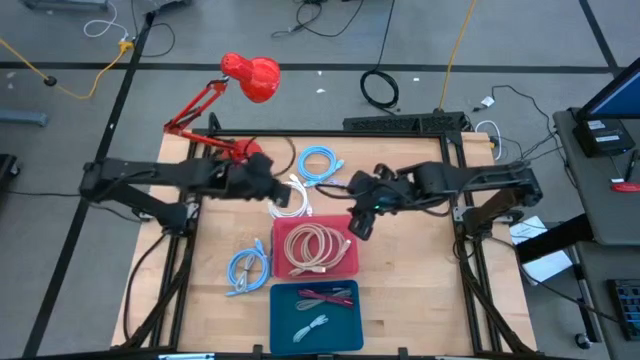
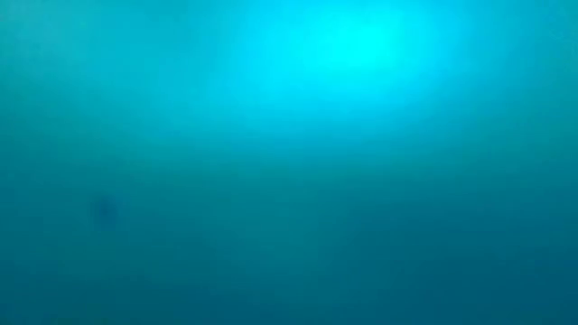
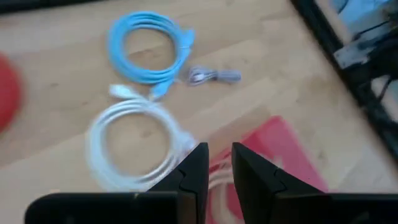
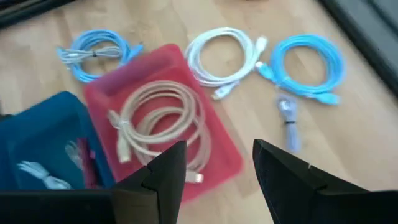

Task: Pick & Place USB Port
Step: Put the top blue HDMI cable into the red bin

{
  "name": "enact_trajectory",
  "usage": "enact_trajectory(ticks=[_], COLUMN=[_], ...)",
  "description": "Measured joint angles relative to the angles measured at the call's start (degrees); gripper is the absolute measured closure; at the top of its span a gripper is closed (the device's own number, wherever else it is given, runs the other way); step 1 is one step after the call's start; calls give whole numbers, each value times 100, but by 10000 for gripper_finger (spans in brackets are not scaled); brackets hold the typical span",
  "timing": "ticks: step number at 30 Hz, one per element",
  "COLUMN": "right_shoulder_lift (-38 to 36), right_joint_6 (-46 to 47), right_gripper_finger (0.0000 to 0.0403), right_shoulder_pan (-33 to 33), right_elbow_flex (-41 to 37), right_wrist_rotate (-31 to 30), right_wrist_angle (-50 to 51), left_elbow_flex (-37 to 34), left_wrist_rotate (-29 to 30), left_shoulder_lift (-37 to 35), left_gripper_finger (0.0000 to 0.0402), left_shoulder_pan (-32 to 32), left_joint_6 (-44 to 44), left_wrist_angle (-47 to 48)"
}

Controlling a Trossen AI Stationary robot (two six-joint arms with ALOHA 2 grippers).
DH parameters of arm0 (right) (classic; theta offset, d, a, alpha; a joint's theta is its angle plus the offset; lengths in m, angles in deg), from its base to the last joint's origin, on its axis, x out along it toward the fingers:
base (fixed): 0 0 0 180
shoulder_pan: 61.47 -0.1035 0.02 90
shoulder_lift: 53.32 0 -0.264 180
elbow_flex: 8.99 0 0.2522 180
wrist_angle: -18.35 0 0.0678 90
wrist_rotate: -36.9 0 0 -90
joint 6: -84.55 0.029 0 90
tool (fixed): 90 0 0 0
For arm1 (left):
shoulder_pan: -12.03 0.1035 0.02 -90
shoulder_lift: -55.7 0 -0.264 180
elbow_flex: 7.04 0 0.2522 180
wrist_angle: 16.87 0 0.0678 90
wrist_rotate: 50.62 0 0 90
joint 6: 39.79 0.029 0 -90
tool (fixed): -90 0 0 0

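A beige coiled USB cable (image 4: 163, 121) lies flat inside the red tray (image 1: 352, 264) at the table's middle. My right gripper (image 4: 217, 149) hangs open above that tray's right side (image 1: 360, 222), with nothing between its fingers. My left gripper (image 3: 221, 152) is over the white coiled cable (image 1: 290, 197), just beyond the tray. Its fingers stand a narrow gap apart and hold nothing. A bright blue coil (image 1: 320, 165) and a small grey bundled cable (image 4: 287, 117) lie on the wood beyond the tray. The low view shows only a blue-green haze.
A blue tray (image 1: 285, 325) with a few small cables sits at the near edge, just in front of the red tray. A light blue coil (image 1: 248, 268) lies left of the trays. A red desk lamp (image 1: 250, 78) stands at the far left corner.
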Motion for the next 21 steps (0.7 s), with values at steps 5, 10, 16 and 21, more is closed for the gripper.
enact_trajectory(ticks=[5, 10, 16, 21], right_shoulder_lift=[-177, -199, -202, -257], right_joint_6=[-208, -362, -444, -424], right_gripper_finger=[222, 222, 222, 222], right_shoulder_pan=[62, 103, 103, 101], right_elbow_flex=[0, 0, -85, -400], right_wrist_rotate=[-28, -39, -185, -163], right_wrist_angle=[470, 929, 1214, 1302], left_elbow_flex=[18, 406, 1359, 2166], left_wrist_rotate=[-755, -1568, -1790, -1884], left_shoulder_lift=[565, 1550, 2786, 3585], left_gripper_finger=[308, 242, 190, 179], left_shoulder_pan=[784, 1359, 1908, 2298], left_joint_6=[283, 531, 730, 814], left_wrist_angle=[-814, -968, -303, 498])
